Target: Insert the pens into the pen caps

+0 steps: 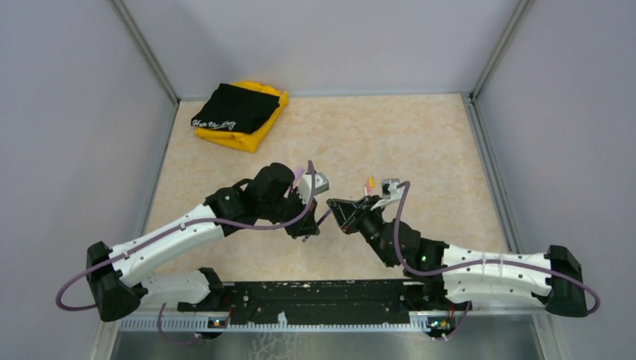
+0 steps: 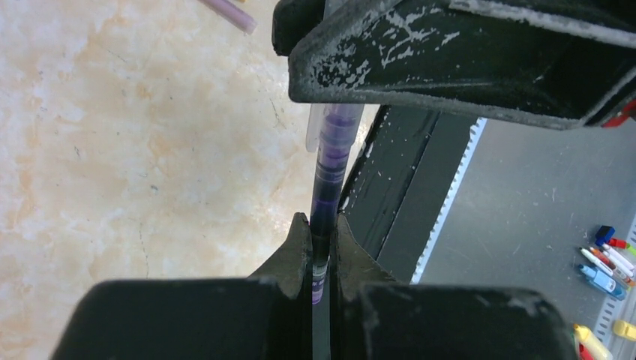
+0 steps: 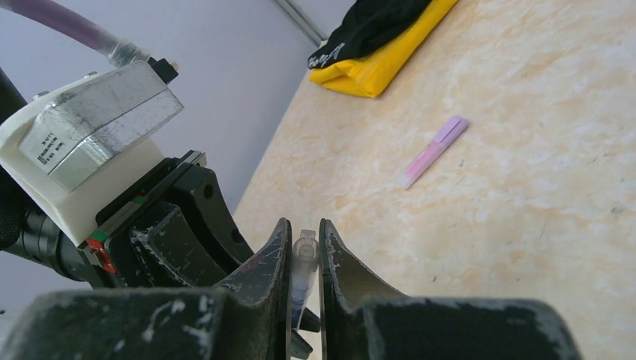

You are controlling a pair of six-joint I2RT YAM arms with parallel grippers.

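Left wrist view: the left gripper (image 2: 321,229) has its fingers pressed tight on a dark purple pen (image 2: 328,180), pinching it low on the barrel at frame centre.
Pen's upper end: inside a translucent lilac cap (image 2: 321,124) at upper centre; how deep it sits is hard to tell.
Right wrist view: the right gripper (image 3: 304,232) has its fingers nearly together, pinching that cap at lower centre.
Table (image 1: 420,142): a pink pen (image 3: 433,154) with a lilac end lies flat, right of centre in the right wrist view, apart from both grippers.
Upper left of top view: folded yellow and black cloth (image 1: 238,114) on the table.
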